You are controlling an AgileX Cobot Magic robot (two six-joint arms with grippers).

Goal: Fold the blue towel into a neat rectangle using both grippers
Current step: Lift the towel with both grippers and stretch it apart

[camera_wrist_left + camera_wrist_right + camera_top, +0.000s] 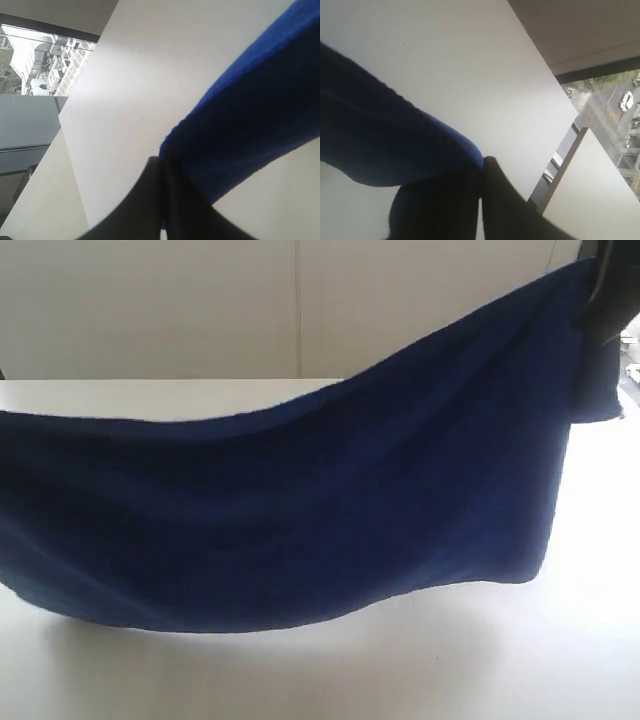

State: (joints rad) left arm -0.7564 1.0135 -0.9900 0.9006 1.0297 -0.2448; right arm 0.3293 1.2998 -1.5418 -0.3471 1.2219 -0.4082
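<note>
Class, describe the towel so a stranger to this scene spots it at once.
Over the white table, the left gripper and right gripper hold up one cloth. That is the blue towel, sagging between them, the only deep-blue thing here.

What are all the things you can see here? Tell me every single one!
blue towel: one, deep blue, hanging stretched above the table, held at both ends
table: one, white, under the towel
wall: one, off-white, behind the table
white car: one, white, outside a window, in the right wrist view
left gripper: one, black, shut on one end of the towel
right gripper: one, black, shut on the other end, the higher one
</note>
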